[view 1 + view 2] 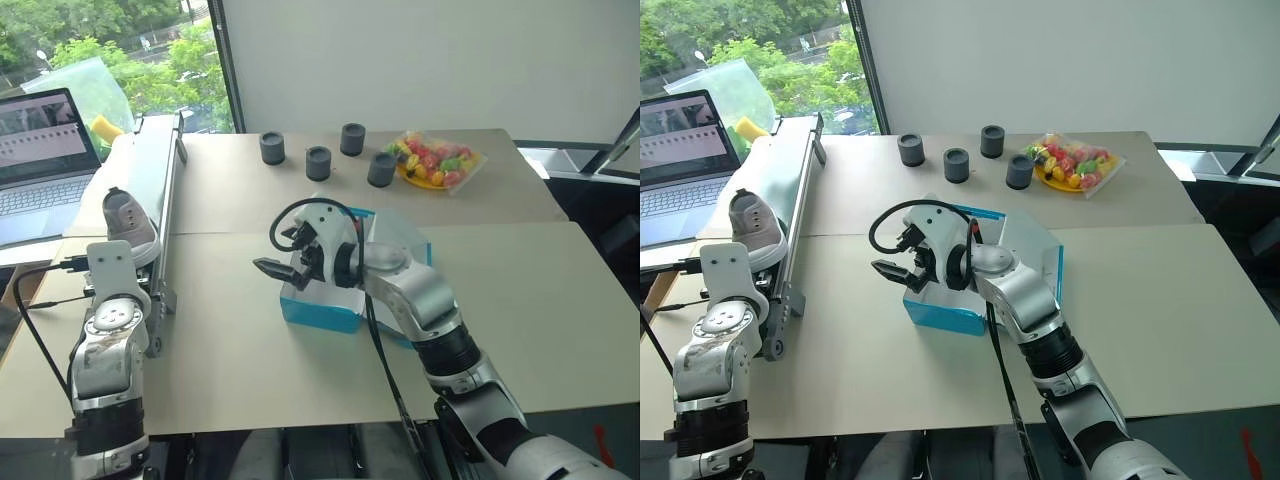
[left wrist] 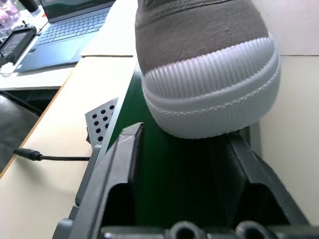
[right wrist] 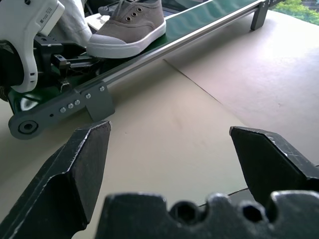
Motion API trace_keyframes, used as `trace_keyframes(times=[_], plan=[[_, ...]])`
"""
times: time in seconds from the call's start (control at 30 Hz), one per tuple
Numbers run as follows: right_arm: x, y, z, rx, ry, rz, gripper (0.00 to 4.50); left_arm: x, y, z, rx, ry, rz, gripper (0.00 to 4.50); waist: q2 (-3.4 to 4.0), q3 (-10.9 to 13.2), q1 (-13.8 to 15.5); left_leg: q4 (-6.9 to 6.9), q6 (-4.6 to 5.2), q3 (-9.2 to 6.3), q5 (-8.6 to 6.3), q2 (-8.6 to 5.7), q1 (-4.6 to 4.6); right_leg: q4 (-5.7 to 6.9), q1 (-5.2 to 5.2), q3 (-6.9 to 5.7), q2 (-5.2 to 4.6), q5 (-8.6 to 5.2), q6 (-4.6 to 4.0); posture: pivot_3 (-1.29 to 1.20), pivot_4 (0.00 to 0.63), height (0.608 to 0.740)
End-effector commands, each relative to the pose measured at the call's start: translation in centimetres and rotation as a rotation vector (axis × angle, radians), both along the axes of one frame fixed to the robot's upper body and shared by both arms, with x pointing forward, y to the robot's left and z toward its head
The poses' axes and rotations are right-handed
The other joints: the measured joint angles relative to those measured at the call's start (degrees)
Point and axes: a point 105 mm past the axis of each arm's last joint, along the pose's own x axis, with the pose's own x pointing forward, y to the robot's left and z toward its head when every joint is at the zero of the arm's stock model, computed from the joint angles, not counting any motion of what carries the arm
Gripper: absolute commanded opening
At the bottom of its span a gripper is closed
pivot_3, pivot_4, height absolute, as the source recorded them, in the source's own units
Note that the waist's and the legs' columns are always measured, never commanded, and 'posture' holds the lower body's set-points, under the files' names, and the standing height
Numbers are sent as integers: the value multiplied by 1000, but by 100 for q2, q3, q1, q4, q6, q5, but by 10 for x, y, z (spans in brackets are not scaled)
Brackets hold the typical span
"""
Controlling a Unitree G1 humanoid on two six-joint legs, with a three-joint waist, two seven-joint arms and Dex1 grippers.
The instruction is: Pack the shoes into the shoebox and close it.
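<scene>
One grey-taupe shoe [image 1: 128,218] with a pale sole lies on the green belt at the near end of the conveyor, toe towards me. My left gripper [image 2: 184,137] is open right at that toe [image 2: 209,64], one finger [image 2: 119,164] on each side and just short of it. The turquoise shoebox [image 1: 318,310] stands open in the middle of the table, its white inside showing. My right gripper [image 1: 275,268] hovers over the box's near left corner, wide open and holding nothing. In the right wrist view the shoe [image 3: 129,25] and the left gripper's black fingers [image 3: 65,59] show beyond my right gripper [image 3: 169,132].
The long conveyor frame [image 1: 160,180] runs along the table's left side. A laptop [image 1: 40,150] sits further left. Several dark cylinders [image 1: 318,162] and a bag of colourful sweets [image 1: 435,160] stand at the back. A black cable [image 1: 40,300] trails by my left arm.
</scene>
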Motion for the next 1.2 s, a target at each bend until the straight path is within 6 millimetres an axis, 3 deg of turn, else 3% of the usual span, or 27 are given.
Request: trace_keyframes(times=[0.03, 0.1, 0.3, 0.97, 1.2], plan=[[-3, 2, 13, 16, -44, 15, 4500, -3, 4, 21, -29, -104, 30, 3829, 0, 0, 8, 0, 0, -1, 0, 0, -1, 0, -1, -1, 0, 0, 0, 0, 150, 740], [-3, 2, 13, 17, -44, 16, 4500, -4, 2, 21, -64, -122, 25, 4443, 0, 0, 4, 0, 0, -1, 0, -1, -1, 0, -1, -1, 1, 0, 0, 0, 150, 740], [-4, 4, 13, 20, -41, 24, 4500, -3, -6, 27, -101, -165, -8, 4443, -1, 0, -4, 0, 0, 0, 0, -1, -1, -1, 0, -1, 3, 0, 0, 0, 150, 740], [-5, 4, 12, 31, -23, 14, 4500, 6, -4, 31, 229, -63, -56, 4443, -1, 0, -12, 0, 0, 1, 0, -2, 0, -1, -1, -1, 3, 0, 0, 0, 150, 740], [-4, 3, 12, 32, -25, 5, 4500, 8, -6, 31, 268, -60, -67, 2255, -1, 0, -16, 0, 0, 1, 0, 0, -1, -1, -2, -1, 3, 0, 0, 0, 150, 740]])
